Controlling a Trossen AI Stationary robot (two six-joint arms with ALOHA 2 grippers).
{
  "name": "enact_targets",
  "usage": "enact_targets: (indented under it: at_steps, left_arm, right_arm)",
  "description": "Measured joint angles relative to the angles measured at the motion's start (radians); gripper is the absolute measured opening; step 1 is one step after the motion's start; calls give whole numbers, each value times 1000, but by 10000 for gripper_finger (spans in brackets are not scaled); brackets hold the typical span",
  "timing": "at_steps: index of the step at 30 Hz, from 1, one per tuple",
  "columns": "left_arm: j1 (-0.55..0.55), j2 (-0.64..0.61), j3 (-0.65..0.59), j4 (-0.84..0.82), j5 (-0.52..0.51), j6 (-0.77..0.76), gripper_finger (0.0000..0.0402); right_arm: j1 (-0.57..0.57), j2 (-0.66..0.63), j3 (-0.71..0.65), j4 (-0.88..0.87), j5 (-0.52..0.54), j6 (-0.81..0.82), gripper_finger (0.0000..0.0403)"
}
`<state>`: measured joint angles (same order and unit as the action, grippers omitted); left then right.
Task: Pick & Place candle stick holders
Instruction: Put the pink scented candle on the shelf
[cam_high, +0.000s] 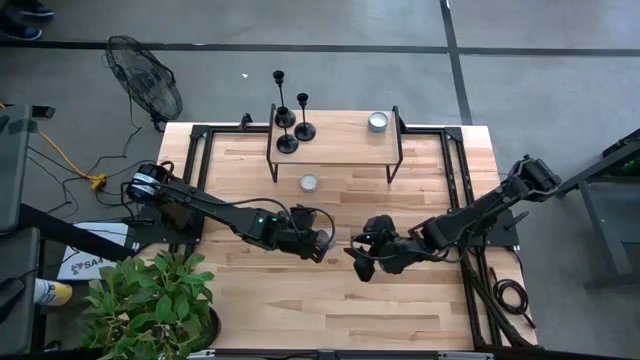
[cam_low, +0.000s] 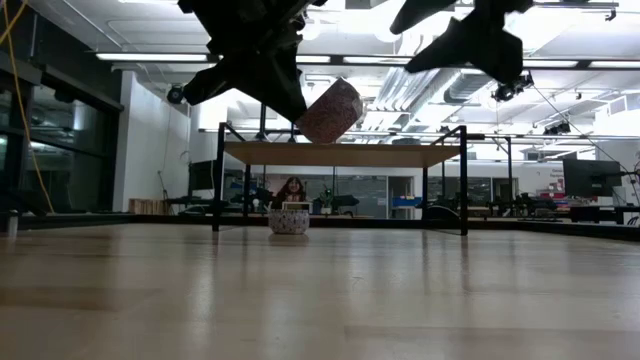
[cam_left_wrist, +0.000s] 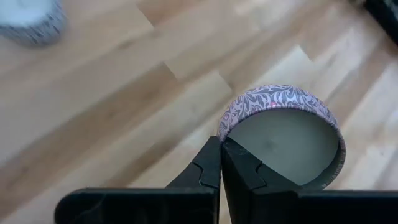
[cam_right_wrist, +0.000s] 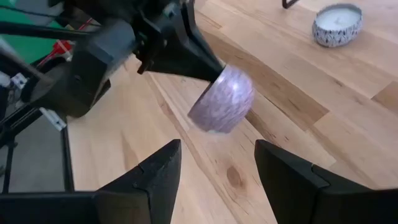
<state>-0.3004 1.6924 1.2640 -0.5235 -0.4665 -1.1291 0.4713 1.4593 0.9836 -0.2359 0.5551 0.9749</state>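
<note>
Three black candle stick holders (cam_high: 290, 118) stand upright on their round bases at the left end of a low wooden shelf (cam_high: 340, 135) at the table's far side. My left gripper (cam_high: 318, 243) is over the table's middle, shut on a purple patterned candle tin (cam_left_wrist: 283, 134), not on a candlestick. The tin also shows in the low view (cam_low: 330, 110) and the right wrist view (cam_right_wrist: 222, 99). My right gripper (cam_high: 362, 264) is open and empty just right of it, its fingers (cam_right_wrist: 155, 177) pointing at the tin. My left gripper pinches the tin's rim (cam_left_wrist: 222, 135) at one spot on its edge, one finger over the wax inside and one on the outer wall. The tin is lifted clear of the table and hangs tilted (cam_low: 330, 110), its open face turned toward the wrist.
A white patterned candle tin (cam_high: 309, 182) sits on the table in front of the shelf, and another (cam_high: 377, 122) stands on the shelf's right part. Black frame rails (cam_high: 195, 190) run along the table's sides. A potted plant (cam_high: 150, 300) is at the near left corner.
</note>
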Motion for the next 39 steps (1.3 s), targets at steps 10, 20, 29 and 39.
enact_targets:
  at_steps: [10,20,29,39]
  left_arm:
    - [-1,0,0,0,-155,3,0]
    - [0,0,0,3,-208,54,0]
    - [0,0,0,4,-172,77,0]
    - [0,0,0,7,-270,74,0]
  right_arm:
    - [0,108,0,128,95,84,192]
    - [-16,118,0,152,114,-52,192]
    - [-41,118,0,151,45,-301,192]
    - [-61,118,0,152,144,-191,192]
